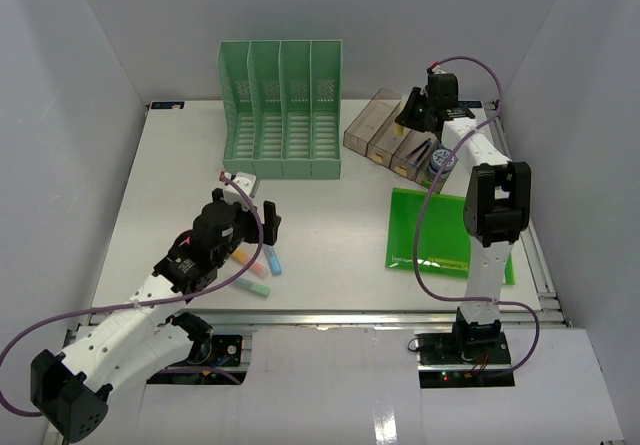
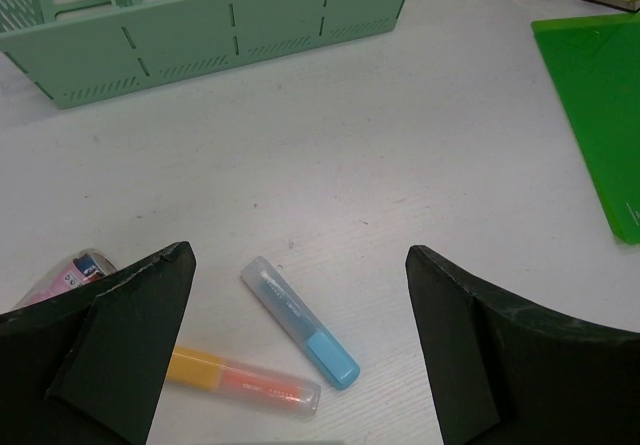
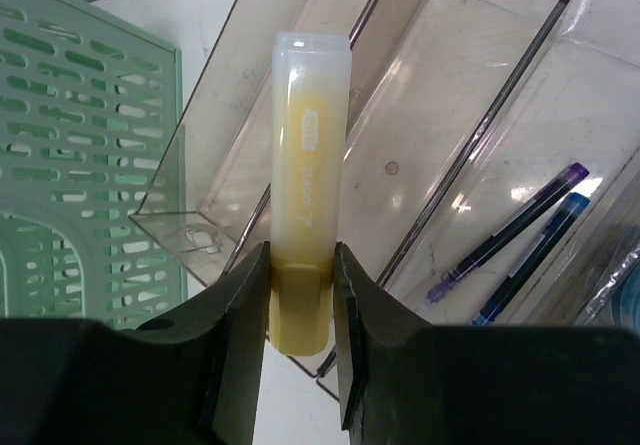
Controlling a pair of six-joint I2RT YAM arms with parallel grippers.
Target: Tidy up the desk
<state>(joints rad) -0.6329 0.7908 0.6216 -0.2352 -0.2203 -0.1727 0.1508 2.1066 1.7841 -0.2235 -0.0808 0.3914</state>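
Note:
The white desk [image 1: 330, 235] carries loose highlighters near my left arm. My left gripper [image 1: 245, 223] hovers open and empty above them. In the left wrist view, between the wide-apart fingers [image 2: 110, 345], lie a blue highlighter [image 2: 300, 322] and an orange one with a yellow cap [image 2: 240, 380]; a pink item [image 2: 70, 275] peeks out at the left. My right gripper [image 3: 300, 285] is opening around the opaque end of a yellow highlighter [image 3: 308, 155], held over the clear organizer trays [image 3: 440, 135]. The right gripper also shows in the top view [image 1: 413, 113] at the far right.
A green slotted file rack [image 1: 280, 110] stands at the back middle. The clear trays [image 1: 395, 137] hold a purple and a blue pen [image 3: 520, 230]. A green folder [image 1: 440, 233] lies flat on the right. A light green highlighter [image 1: 255, 288] lies near the front edge.

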